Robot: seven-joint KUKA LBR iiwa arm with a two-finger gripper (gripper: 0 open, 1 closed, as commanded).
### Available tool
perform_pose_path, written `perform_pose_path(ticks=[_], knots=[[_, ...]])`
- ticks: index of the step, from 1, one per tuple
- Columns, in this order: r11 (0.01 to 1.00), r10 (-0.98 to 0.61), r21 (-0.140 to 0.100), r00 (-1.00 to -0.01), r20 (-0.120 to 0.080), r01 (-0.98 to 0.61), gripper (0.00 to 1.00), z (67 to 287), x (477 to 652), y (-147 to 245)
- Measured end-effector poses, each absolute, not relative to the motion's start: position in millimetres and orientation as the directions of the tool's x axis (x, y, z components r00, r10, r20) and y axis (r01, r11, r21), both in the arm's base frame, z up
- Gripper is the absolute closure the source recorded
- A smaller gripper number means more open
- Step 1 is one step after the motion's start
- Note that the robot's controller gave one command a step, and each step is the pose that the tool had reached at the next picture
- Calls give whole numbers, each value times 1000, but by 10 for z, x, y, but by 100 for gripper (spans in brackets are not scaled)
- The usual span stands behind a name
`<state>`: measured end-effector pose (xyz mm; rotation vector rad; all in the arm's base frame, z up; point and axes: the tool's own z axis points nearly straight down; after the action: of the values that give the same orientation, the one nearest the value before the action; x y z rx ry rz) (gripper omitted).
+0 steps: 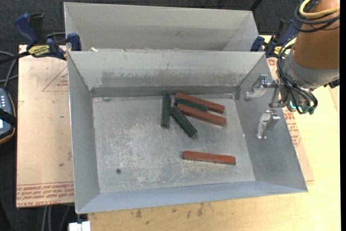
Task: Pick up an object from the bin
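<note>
My gripper [260,107] hangs over the bin's right sloping wall, its two metal fingers [264,124] spread apart with nothing between them. A red-brown flat bar [208,158] lies alone on the bin floor, to the left of the gripper and below it. Further left, near the back wall, two more red-brown bars [201,114] lie side by side, slanting. Three dark green bars [184,122] lie by them, one between the two, one upright in the picture [166,110] and one on a diagonal.
The left half of the bin floor is bare grey metal with scuff marks. Steep walls slope up on all sides. The arm's orange cover and cables sit above the right rim.
</note>
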<state>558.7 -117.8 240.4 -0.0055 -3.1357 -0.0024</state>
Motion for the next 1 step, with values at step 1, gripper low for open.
perform_pose_path(ticks=[1], knots=[[1000, 1, 0, -1000, -2, 1, 0, 2448, 5602, -1172]])
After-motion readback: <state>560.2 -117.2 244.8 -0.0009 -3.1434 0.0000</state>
